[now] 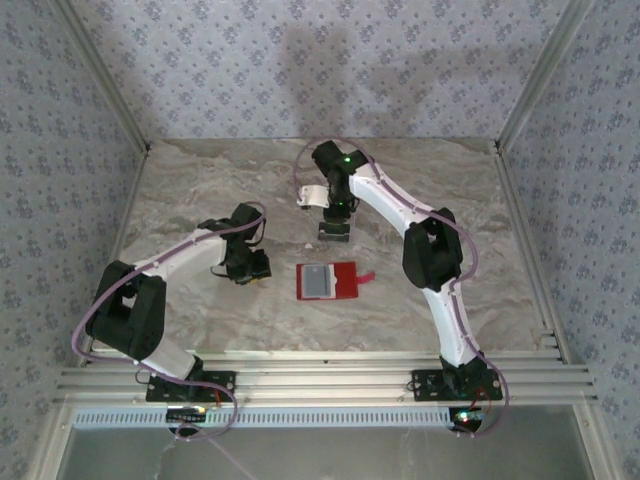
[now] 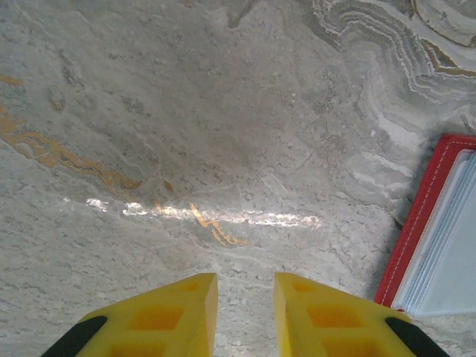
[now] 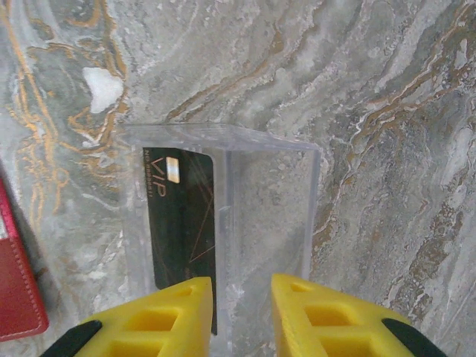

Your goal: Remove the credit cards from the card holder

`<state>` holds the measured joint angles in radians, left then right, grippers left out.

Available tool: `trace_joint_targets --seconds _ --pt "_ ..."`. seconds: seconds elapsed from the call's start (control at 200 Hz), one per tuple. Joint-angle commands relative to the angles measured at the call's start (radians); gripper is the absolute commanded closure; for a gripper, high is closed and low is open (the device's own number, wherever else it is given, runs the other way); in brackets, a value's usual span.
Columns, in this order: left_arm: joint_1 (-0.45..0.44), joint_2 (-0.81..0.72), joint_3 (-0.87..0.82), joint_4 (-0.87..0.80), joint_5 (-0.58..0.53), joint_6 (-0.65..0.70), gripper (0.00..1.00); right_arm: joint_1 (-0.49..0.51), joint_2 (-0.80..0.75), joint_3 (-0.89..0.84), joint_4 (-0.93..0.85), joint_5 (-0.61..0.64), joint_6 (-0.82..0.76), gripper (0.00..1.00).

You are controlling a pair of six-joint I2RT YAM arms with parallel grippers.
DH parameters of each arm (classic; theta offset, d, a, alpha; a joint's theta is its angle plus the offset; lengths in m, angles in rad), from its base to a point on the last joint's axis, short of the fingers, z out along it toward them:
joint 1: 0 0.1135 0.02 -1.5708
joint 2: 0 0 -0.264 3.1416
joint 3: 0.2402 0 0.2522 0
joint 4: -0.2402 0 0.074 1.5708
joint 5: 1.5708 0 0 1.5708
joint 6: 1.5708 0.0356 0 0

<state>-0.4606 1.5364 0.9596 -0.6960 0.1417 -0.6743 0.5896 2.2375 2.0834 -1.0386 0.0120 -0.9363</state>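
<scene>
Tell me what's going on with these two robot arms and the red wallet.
The red card holder lies open on the marble table, a pale pocket facing up. The left pincer hovers beside it over bare table, jaws parted, holding nothing. The right pincer hangs over a clear tray with a dark VIP card lying in it, jaws also parted.

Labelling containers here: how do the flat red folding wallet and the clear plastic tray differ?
The flat red folding wallet is opaque; the clear plastic tray is see-through. The wallet holds pale cards; the tray holds one dark card. Both lie flat on the marble table.
</scene>
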Motion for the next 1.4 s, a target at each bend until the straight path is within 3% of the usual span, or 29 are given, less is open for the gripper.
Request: trace_joint_targets --seconds 0.0,0.165,0.46,0.735,1.044,1.169,1.394 --pt "-0.007 -0.030 0.019 -0.009 0.007 -0.008 0.73 0.015 -0.066 -0.047 -0.027 -0.010 -0.012 0.71" --pt "-0.012 -0.024 0.016 0.003 0.013 -0.007 0.73 0.042 -0.120 -0.197 0.030 -0.002 0.000 0.67" --pt "-0.018 -0.018 0.016 0.005 0.012 -0.005 0.73 0.064 -0.139 -0.373 0.262 0.116 0.038 0.41" --pt "-0.020 -0.019 0.014 0.005 0.011 -0.010 0.73 0.059 -0.138 -0.457 0.467 0.219 0.002 0.39" --pt "-0.039 -0.012 0.038 0.003 0.016 -0.005 0.73 0.059 -0.213 -0.477 0.413 0.161 0.009 0.41" --pt "-0.069 0.009 0.066 0.008 0.017 -0.005 0.73 0.057 -0.283 -0.492 0.361 0.087 0.099 0.42" --pt "-0.120 0.082 0.129 0.011 0.024 -0.008 0.73 0.038 -0.424 -0.585 0.368 -0.047 0.439 0.44"
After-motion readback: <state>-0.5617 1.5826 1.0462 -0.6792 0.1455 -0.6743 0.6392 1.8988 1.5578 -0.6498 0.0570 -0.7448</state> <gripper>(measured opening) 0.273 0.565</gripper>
